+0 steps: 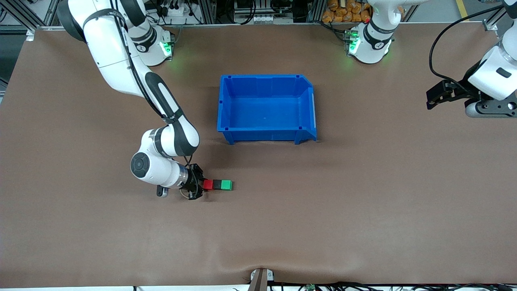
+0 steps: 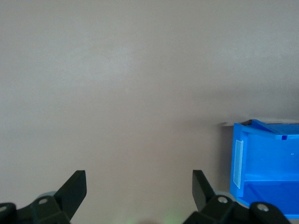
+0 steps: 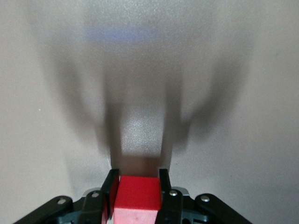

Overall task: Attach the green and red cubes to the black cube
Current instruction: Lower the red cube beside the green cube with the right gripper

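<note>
The red cube [image 1: 208, 184], the black cube [image 1: 217, 185] and the green cube [image 1: 226, 185] stand in one touching row, black in the middle, low at the table and nearer to the front camera than the blue bin. My right gripper [image 1: 200, 186] points mostly down and is shut on the red cube [image 3: 138, 196], one finger on each side. In the right wrist view the red cube hides the black and green cubes. My left gripper [image 1: 433, 97] is open and empty, waiting in the air over the left arm's end of the table; its fingers [image 2: 77, 186] stand wide apart.
An empty blue bin [image 1: 266, 133] stands mid-table, farther from the front camera than the cubes; its corner shows in the left wrist view [image 2: 266, 172]. Brown tabletop lies all round the cubes.
</note>
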Robot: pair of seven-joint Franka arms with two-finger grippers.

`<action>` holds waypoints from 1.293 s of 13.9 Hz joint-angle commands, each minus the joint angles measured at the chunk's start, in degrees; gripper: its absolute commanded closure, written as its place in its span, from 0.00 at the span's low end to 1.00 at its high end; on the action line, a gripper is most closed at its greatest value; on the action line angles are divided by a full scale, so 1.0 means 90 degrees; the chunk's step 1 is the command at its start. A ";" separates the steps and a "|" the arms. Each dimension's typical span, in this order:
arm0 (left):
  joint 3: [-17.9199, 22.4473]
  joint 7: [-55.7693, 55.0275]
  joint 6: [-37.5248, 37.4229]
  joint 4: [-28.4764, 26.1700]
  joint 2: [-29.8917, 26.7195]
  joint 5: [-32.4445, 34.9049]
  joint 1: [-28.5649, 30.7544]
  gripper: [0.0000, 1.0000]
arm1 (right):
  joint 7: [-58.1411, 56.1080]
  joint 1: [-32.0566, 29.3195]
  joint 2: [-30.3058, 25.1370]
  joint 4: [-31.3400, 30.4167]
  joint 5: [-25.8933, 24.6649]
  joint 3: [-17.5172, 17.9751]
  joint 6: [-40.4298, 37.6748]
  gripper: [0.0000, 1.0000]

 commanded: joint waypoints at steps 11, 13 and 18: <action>-0.0025 0.0007 0.0005 -0.0125 -0.0151 -0.0114 0.0076 0.00 | 0.0123 0.0135 0.0045 0.0126 -0.0093 -0.0108 -0.0069 0.28; -0.0025 -0.0003 -0.0005 -0.0125 -0.0151 -0.0114 0.0076 0.00 | 0.0123 0.0135 0.0044 0.0135 -0.0093 -0.0117 -0.0069 0.14; -0.0025 -0.0013 -0.0005 -0.0125 -0.0151 -0.0114 0.0067 0.00 | 0.0084 0.0116 0.0035 0.0145 -0.0220 -0.0108 -0.0079 0.00</action>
